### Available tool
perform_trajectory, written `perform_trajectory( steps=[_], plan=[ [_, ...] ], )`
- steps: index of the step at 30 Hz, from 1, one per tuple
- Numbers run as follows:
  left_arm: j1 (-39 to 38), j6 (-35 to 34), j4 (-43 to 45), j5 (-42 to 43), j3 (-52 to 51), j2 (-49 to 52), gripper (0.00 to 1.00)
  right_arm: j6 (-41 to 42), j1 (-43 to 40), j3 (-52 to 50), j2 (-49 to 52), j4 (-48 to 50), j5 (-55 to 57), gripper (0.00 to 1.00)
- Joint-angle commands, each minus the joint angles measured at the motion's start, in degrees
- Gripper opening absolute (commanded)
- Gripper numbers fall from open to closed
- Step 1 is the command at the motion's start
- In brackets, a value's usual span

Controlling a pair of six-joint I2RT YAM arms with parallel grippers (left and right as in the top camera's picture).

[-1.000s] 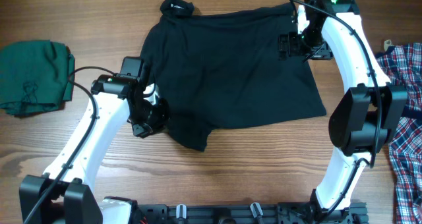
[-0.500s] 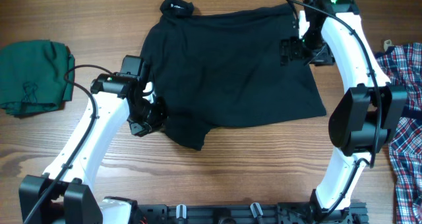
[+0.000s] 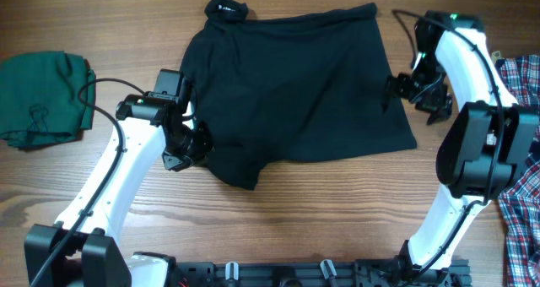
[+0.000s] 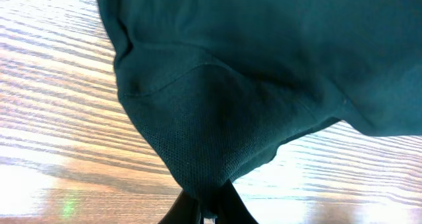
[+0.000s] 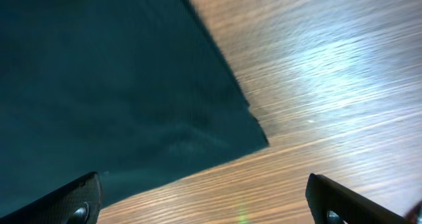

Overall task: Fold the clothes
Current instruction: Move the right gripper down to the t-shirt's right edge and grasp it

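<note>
The clothes, a black shirt [image 3: 295, 84], lie spread flat across the middle of the wooden table, collar at the far left corner. My left gripper [image 3: 190, 148] is at the shirt's near left corner, shut on a pinch of fabric. In the left wrist view the cloth [image 4: 264, 66] runs down to a point between the closed jaws of the left gripper [image 4: 208, 211]. My right gripper [image 3: 413, 89] hovers open just off the shirt's right edge. In the right wrist view its fingers [image 5: 76, 197] stand wide apart, with the shirt's corner [image 5: 99, 85] and bare wood between them.
A folded dark green garment [image 3: 42, 97] lies at the table's left edge. A red, white and blue plaid shirt [image 3: 515, 152] lies at the right edge, behind the right arm. Bare wood shows along the table's front.
The right arm has left the shirt's far right corner and moved right and nearer, off the shirt's edge. The left gripper has barely shifted, still holding the fabric.
</note>
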Motion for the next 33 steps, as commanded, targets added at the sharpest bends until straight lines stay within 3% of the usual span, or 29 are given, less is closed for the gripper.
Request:
perform_trajectory(
  steps=[1,7,9,11,13,15,17,19,22,23,24,27,30,33],
  plan=[
    [0.13,-0.52,0.55,-1.86,0.74,0.22,0.08,0.31,0.04,-6.67,0.44,1.88,-1.99,1.00],
    [0.13,-0.52,1.68,-1.86,0.76,0.22,0.11,0.55,0.04,-13.90,0.44,6.80,-2.25,0.98],
    [0.13,-0.52,1.62,-1.86,0.76,0.22,0.11,0.46,0.07,-14.25,0.42,6.97,-2.67,0.76],
    [0.13,-0.52,1.64,-1.86,0.76,0.22,0.11,0.31,0.04,-14.25,0.42,6.71,-2.64,0.42],
    [0.13,-0.52,1.64,-1.86,0.76,0.22,0.11,0.31,0.04,-14.25,0.42,6.88,-2.62,0.19],
    [0.13,-0.52,1.64,-1.86,0.76,0.22,0.11,0.26,0.04,-14.25,0.42,7.28,-2.60,0.11],
    [0.13,-0.52,1.64,-1.86,0.76,0.22,0.12,-0.83,0.04,-14.25,0.42,7.37,-2.56,0.12],
    [0.13,-0.50,1.66,-1.88,0.76,0.22,0.15,-0.94,-0.39,-13.57,0.42,7.17,-0.42,0.27],
    [0.13,-0.50,1.77,-1.88,0.76,0.22,0.25,-1.20,-1.97,-12.68,-0.07,8.15,-0.46,0.34],
    [0.13,-0.50,1.86,-1.88,0.76,0.22,0.27,-1.18,-2.60,-12.68,-0.28,9.03,-0.74,0.40],
    [0.13,-0.50,2.08,-1.88,0.76,0.22,0.27,-1.22,-3.26,-12.74,-0.28,9.81,-0.55,0.56],
    [0.13,-0.50,2.23,-1.88,0.76,0.22,0.28,-1.20,-4.63,-13.09,-0.26,12.20,-0.26,0.69],
    [0.13,-0.48,2.05,-1.88,0.76,0.22,0.28,-1.70,-4.85,-13.20,-0.26,12.76,-1.81,0.72],
    [0.13,-0.31,1.77,-3.54,0.74,0.42,0.30,-2.71,-4.72,-14.10,-0.26,12.83,-4.39,0.64]
  ],
)
